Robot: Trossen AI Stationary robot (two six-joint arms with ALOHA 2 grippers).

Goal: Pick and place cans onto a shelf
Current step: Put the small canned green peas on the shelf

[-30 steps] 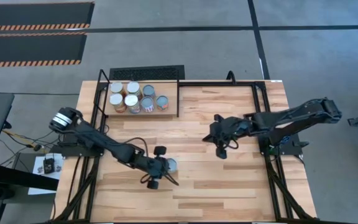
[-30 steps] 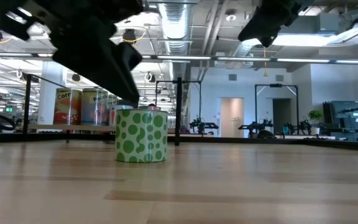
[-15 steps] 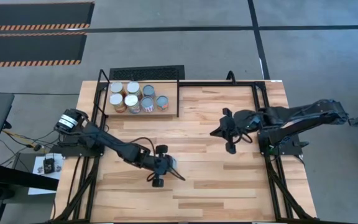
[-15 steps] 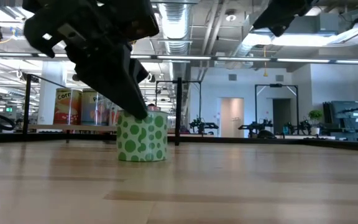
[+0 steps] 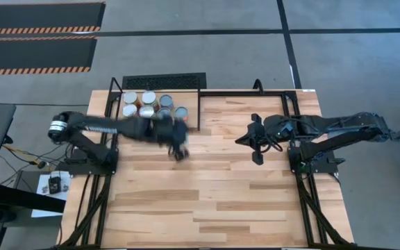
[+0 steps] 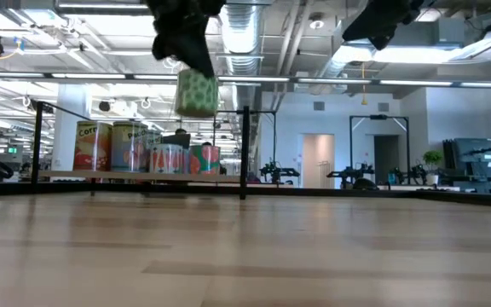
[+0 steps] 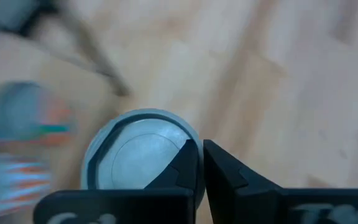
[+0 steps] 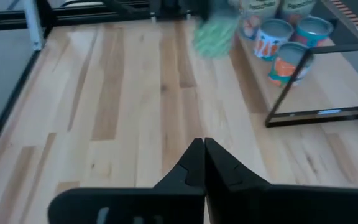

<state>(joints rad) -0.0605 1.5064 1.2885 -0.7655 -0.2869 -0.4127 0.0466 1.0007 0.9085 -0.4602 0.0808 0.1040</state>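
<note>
Shelf (image 5: 194, 111), upper left of the high view: seven cans (image 5: 148, 108) stored. Green-spotted can (image 6: 196, 92) airborne beside it, clamped in the left pincer (image 5: 177, 141). Right pincer (image 5: 255, 141) closed, empty, centre right. Counter (image 5: 242, 208) carries no loose cans; one placement remains.

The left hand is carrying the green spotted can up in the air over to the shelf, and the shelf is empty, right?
Not quite. The shelf is not empty: the high view shows several cans already standing on it. The rest is right: the left hand holds the green spotted can in the air near the shelf.
</note>
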